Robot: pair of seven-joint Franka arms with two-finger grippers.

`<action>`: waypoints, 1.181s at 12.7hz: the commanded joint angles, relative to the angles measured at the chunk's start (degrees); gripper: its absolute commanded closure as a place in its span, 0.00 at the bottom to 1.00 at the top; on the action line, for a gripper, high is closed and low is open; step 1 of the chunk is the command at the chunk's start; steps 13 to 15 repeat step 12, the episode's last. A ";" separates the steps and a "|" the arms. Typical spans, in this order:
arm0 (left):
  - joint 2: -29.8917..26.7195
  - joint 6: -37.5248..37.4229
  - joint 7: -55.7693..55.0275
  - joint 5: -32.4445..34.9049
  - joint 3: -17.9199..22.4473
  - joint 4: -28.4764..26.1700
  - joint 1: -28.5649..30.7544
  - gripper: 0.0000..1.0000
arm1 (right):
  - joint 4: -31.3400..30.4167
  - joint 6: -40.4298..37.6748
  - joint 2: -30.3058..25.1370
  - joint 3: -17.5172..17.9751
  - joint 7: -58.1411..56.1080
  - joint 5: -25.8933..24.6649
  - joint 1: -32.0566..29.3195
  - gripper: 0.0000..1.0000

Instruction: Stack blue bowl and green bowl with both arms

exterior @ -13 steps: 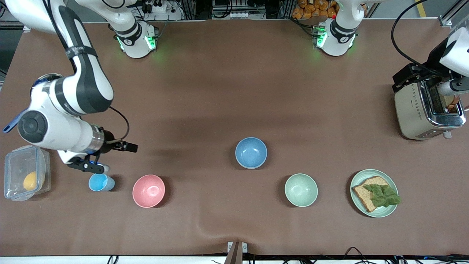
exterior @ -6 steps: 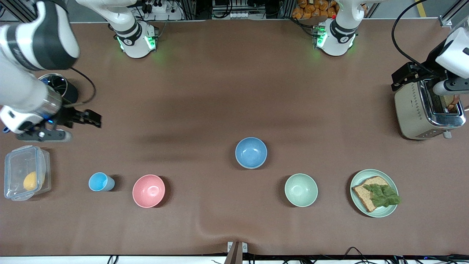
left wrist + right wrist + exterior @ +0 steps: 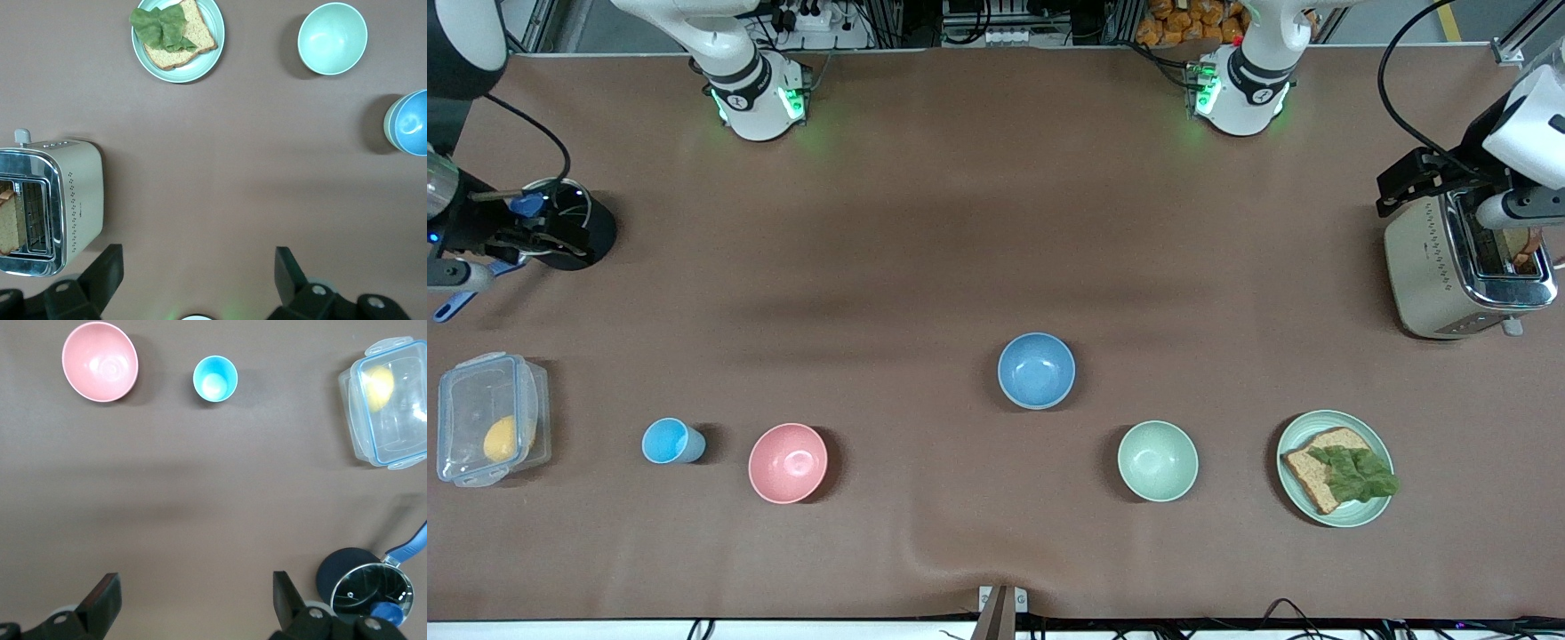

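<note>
The round blue bowl (image 3: 1036,371) sits mid-worktop (image 3: 960,222), with the pale green bowl (image 3: 1158,460) nearer the front camera, toward the left arm's end. Farther that way stands a green plate (image 3: 1378,510) bearing bread and lettuce (image 3: 1352,471). Toward the right arm's end lie a pink bowl (image 3: 788,462), a small blue cup (image 3: 668,442) and a clear plastic lidded box (image 3: 489,418).

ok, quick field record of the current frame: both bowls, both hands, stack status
blue bowl: upright on table, untouched
green bowl: upright, nearer the front camera than the blue bowl, apart from it, beside the sandwich plate
left hand: open, holding nothing, up over the toaster
right hand: open, holding nothing, at its own end of the table by the pan
stack: not started
</note>
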 commanded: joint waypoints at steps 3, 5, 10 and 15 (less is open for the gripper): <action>-1.59 -1.25 0.76 0.81 0.14 -0.28 -0.02 0.00 | 3.38 -2.40 -0.08 0.47 0.38 0.42 -0.44 0.00; -1.42 -1.61 0.94 0.81 0.05 -0.11 -0.02 0.00 | 4.35 -2.40 -0.08 0.65 -1.01 0.51 -0.44 0.00; -1.24 -1.61 0.50 0.11 0.05 0.33 -0.02 0.00 | 5.32 -4.16 -0.08 0.56 -2.08 1.91 -0.88 0.00; -1.24 -1.61 0.50 -0.86 0.14 0.33 -0.02 0.00 | 5.67 -4.51 -0.08 0.56 -2.08 1.91 -0.96 0.00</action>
